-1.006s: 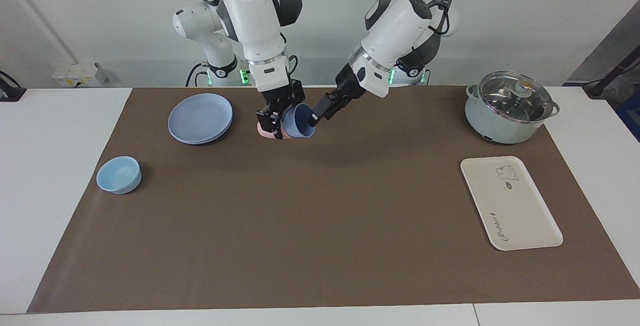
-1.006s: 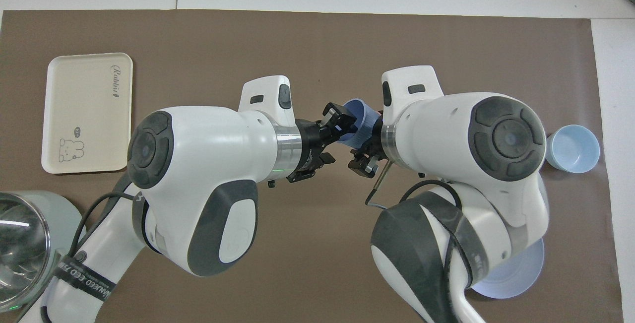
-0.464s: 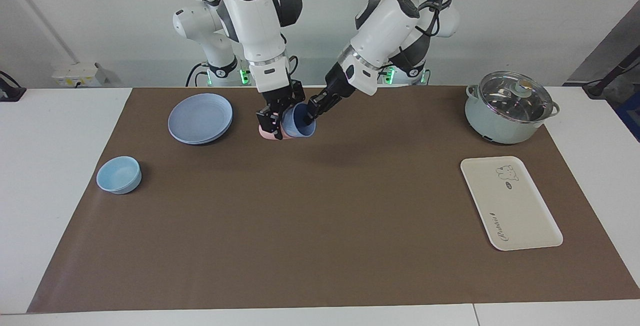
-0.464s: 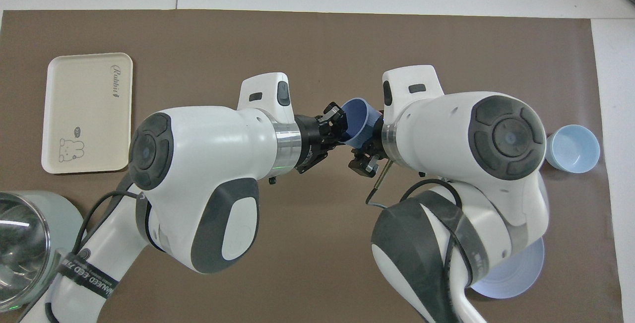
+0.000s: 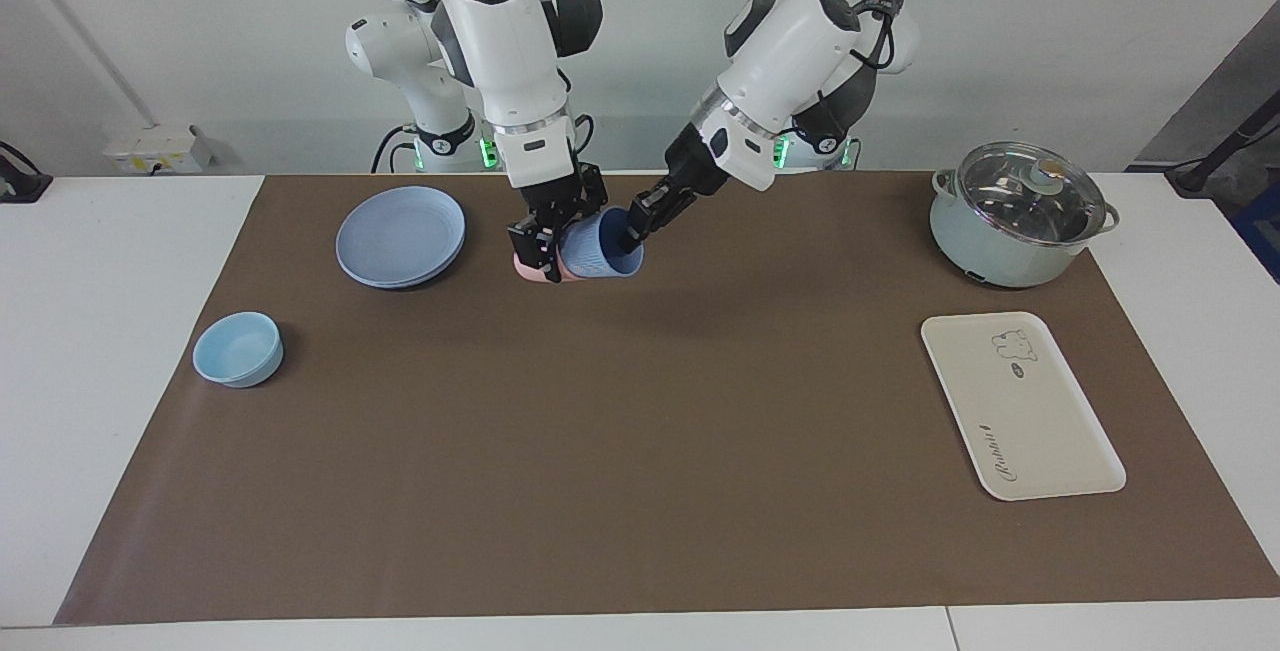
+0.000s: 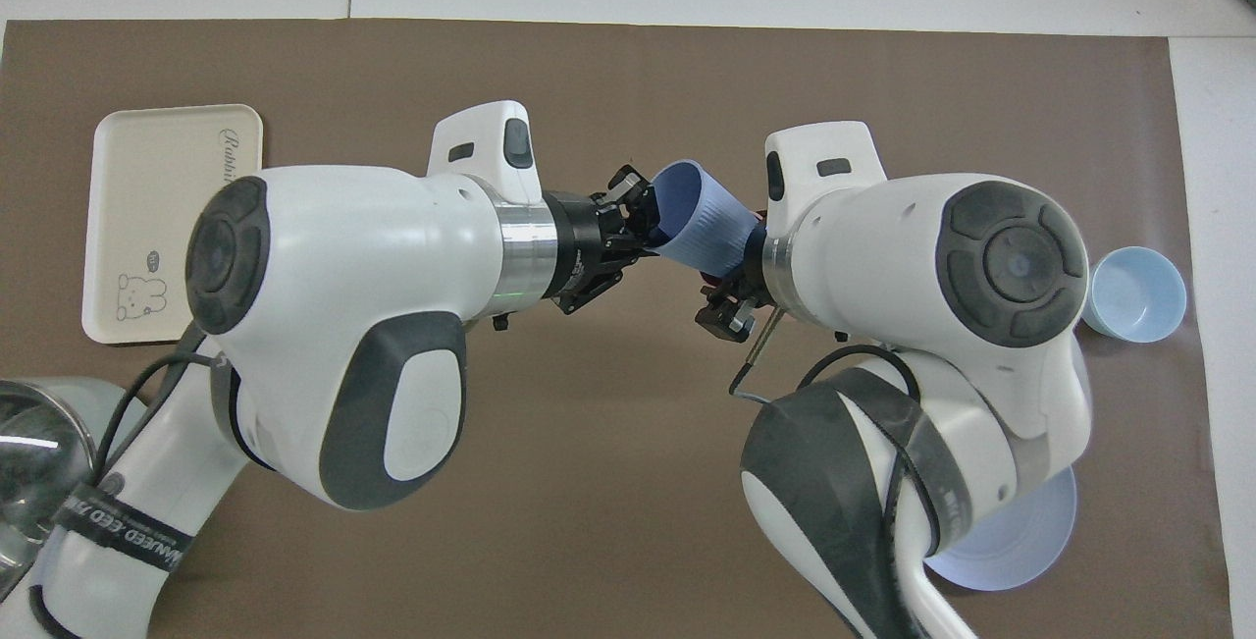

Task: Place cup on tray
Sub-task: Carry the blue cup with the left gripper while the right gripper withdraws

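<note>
The periwinkle cup [image 5: 600, 253] lies tilted on its side in the air, its base end nested in a pink tumbler [image 5: 530, 269]. My right gripper [image 5: 545, 246] is shut on the pink tumbler. My left gripper [image 5: 632, 224] is shut on the cup's rim, one finger inside the mouth. Both are held above the mat, beside the blue plates. In the overhead view the cup [image 6: 702, 232] spans between the left gripper [image 6: 633, 217] and the right gripper [image 6: 731, 295]. The cream tray [image 5: 1020, 403] lies at the left arm's end; in the overhead view the left arm covers part of the tray [image 6: 162, 197].
Stacked blue plates [image 5: 400, 234] lie toward the right arm's end, close to the robots. A light-blue bowl [image 5: 238, 348] sits farther out at that end. A pot with a glass lid [image 5: 1018, 216] stands nearer to the robots than the tray.
The left gripper closed in on the cup's rim, then drew back toward the left arm's end. More of the cup's ribbed side now shows out of the pink tumbler.
</note>
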Robot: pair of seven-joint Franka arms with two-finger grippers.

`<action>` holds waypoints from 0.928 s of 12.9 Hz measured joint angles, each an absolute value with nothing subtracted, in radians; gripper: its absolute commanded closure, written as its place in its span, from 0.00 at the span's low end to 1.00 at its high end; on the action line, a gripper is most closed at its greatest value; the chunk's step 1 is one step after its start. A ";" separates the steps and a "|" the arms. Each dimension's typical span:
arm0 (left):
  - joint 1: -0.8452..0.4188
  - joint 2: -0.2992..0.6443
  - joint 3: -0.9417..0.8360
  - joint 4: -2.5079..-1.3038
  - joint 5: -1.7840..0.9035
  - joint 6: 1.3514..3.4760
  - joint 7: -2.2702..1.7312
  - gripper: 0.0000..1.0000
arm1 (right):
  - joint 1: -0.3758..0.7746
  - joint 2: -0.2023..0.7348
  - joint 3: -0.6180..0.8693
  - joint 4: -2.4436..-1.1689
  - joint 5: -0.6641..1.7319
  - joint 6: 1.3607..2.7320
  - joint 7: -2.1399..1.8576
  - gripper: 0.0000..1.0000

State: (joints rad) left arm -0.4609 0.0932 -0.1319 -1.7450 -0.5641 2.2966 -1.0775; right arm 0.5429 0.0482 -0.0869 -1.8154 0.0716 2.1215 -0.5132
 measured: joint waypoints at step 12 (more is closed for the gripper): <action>-0.122 0.109 -0.113 -1.598 -0.187 2.021 -0.804 1.00 | 0.301 0.046 -0.094 -1.827 0.370 2.255 -0.711 1.00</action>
